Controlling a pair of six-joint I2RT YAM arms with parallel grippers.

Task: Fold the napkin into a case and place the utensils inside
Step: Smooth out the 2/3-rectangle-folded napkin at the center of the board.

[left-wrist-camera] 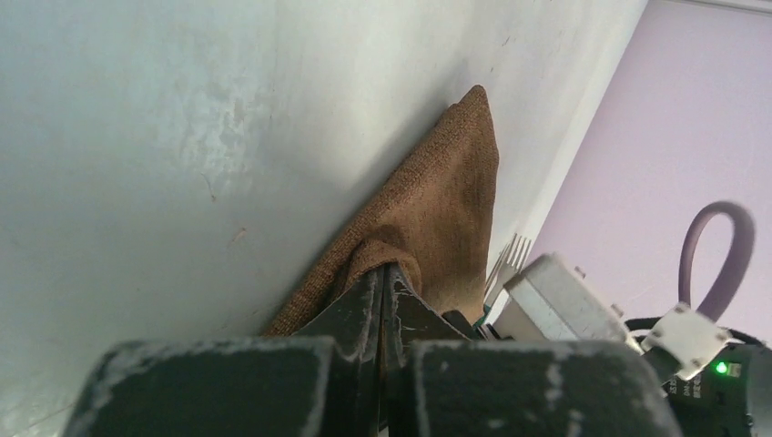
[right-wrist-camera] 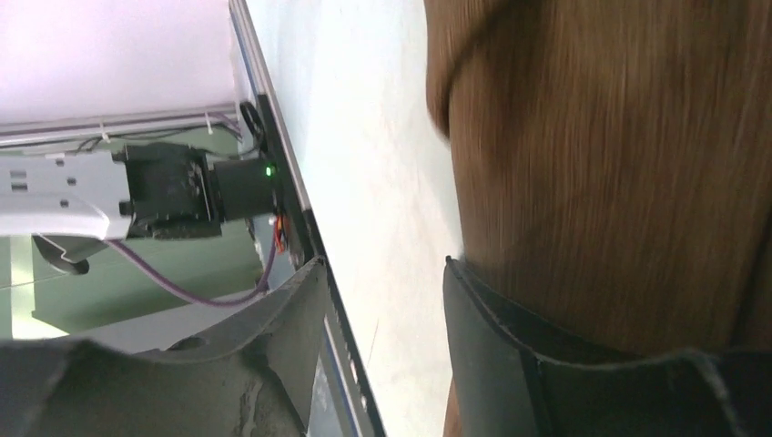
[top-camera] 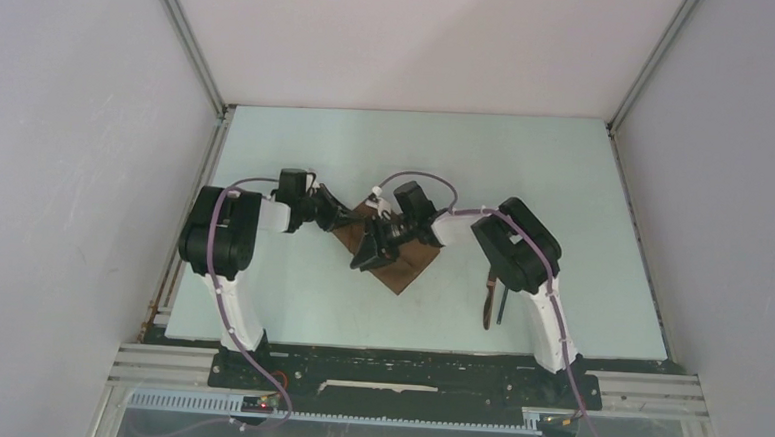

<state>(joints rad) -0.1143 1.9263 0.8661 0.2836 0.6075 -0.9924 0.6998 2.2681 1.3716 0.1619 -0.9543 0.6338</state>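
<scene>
The brown napkin lies partly folded at the middle of the table, one corner pointing toward the near edge. My left gripper is at its far-left edge, shut on a raised fold of the napkin, with the cloth bunched over the fingertips. My right gripper hangs over the napkin's left side. It is open: its fingers stand apart with only bare table between them, and the napkin lies just beside one finger. The utensils lie beside the right arm's base; fork tines show past the cloth.
The pale table is closed in by white walls on three sides. Both arm bases stand on the black rail at the near edge. The left arm's body shows in the right wrist view.
</scene>
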